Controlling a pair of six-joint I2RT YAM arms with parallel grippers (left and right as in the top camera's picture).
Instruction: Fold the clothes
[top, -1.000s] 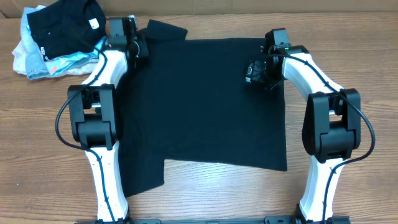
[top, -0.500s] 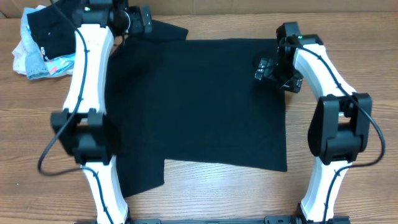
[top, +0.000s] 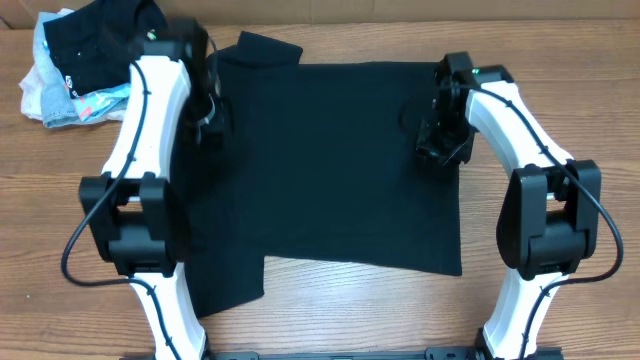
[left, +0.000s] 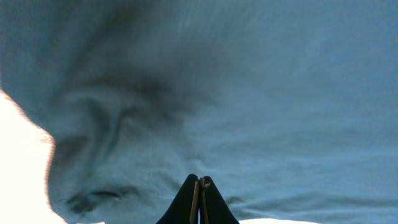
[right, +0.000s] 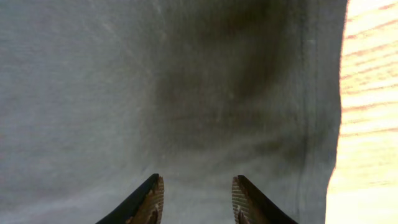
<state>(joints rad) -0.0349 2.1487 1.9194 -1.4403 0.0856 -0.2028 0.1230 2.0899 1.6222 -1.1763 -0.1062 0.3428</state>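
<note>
**A:** Left arm has swung back in from the far corner it was at half a second ago. It's now above the T-shirt (top: 340, 170) at its upper left, near the sleeve (top: 265, 48). The right arm dropped a little along the right edge.

**B:** Where's the shirt?

**A:** Spread flat mid-table (top: 560, 90), with the lower-left part sticking out toward the base. My read is no fold has been made yet.

**B:** Tools?

**A:** Left gripper (left: 199, 185) is clamped fully, tips well above the cloth. Puckers run off to one side of it, but I can't tell if a fold is actually pinched. Right gripper (right: 198, 180) is part-open, with its jaws straddling flat fabric just inside the hem (right: 311, 124) and nothing caught between them.

**B:** Why those spots?

**A:** My guess is one hold on each side of the far end, so that end lifts evenly and carries over. Matched holds should keep thin fabric from skewing.

**B:** Anything else in there?

**A:** A pile of other clothes (top: 60, 85) in the far-left corner, not touching the shirt.
</note>
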